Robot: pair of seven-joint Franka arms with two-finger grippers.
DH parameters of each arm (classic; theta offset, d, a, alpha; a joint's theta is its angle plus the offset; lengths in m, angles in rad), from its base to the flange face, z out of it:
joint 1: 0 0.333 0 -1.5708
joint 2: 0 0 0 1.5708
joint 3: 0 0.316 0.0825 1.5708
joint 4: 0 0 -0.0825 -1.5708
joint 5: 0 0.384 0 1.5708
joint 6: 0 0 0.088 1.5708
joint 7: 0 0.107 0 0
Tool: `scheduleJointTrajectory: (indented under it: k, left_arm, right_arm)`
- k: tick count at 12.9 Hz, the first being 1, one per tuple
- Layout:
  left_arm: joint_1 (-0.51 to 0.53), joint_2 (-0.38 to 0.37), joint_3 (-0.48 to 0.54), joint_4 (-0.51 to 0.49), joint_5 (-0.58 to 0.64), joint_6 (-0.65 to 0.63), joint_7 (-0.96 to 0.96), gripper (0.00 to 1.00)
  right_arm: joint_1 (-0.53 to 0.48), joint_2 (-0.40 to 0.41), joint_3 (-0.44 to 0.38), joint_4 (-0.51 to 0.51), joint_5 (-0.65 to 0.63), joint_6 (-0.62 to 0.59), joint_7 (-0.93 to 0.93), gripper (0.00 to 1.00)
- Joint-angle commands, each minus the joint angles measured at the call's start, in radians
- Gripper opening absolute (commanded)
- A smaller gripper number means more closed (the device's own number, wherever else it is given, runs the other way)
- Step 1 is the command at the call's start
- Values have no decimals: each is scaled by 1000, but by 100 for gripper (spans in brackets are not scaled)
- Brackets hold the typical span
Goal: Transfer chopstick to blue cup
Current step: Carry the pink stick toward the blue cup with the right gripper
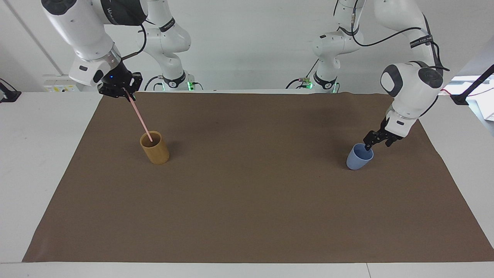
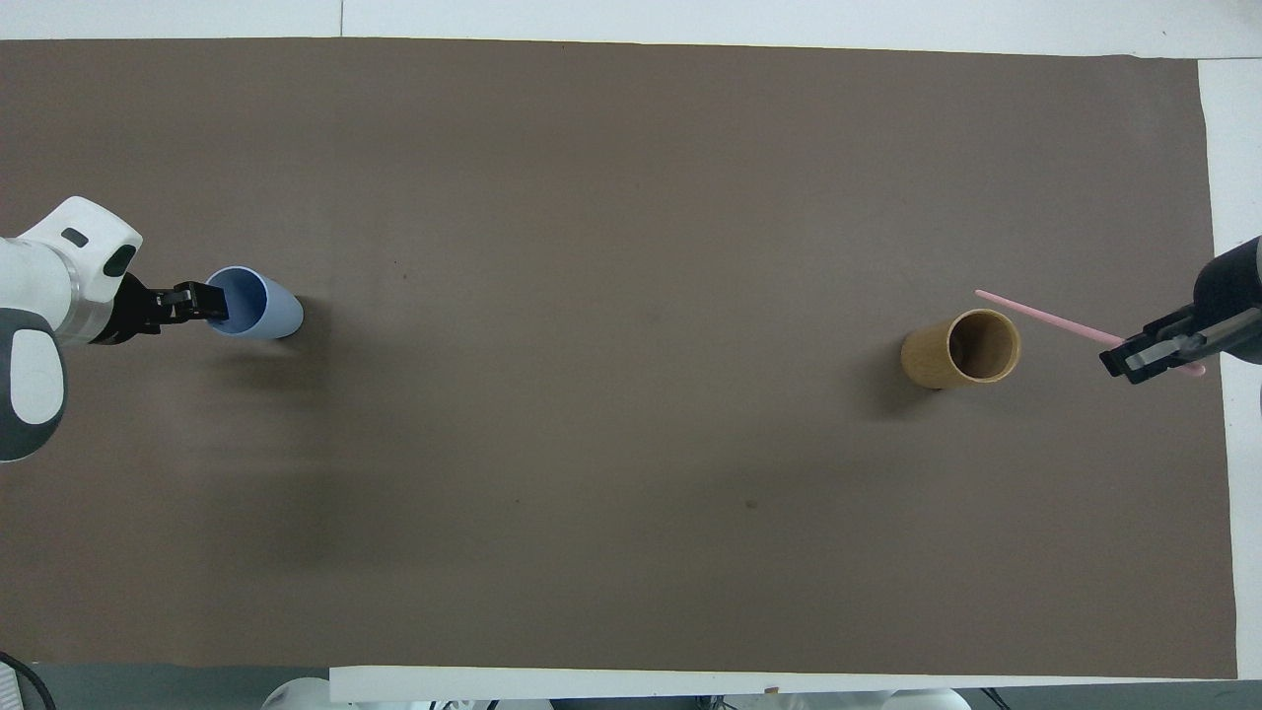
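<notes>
Brown paper sheet (image 1: 247, 216) covers the white table (image 1: 38, 162) at my remote rig, where the right gripper (image 1: 122, 89), pinching the top end of the thin pale pink chopstick (image 1: 138, 116), holds it slanting down from the jaws. Its lower tip is at the mouth of the tan bamboo-coloured cylindrical cup (image 1: 156, 152), a lift I judge nearly clear. Toward the left arm's end, the left gripper (image 1: 372, 143) is at the rim of the small light-blue tapered cup (image 1: 357, 161), probably to steady it; whether it has closed there I cannot tell.
</notes>
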Motion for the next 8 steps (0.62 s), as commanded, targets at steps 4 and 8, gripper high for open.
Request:
scheduleJointTrajectory:
  k: [4, 8]
  left_arm:
    - [-119, 46, -4, 31, 13, 66, -181, 0]
    - [-397, 58, -4, 103, 13, -3, -552, 0]
  right_arm:
    - [-7, 98, 121, 324, 11, -230, 79, 0]
    - [-8, 151, 218, 476, 12, -326, 196, 0]
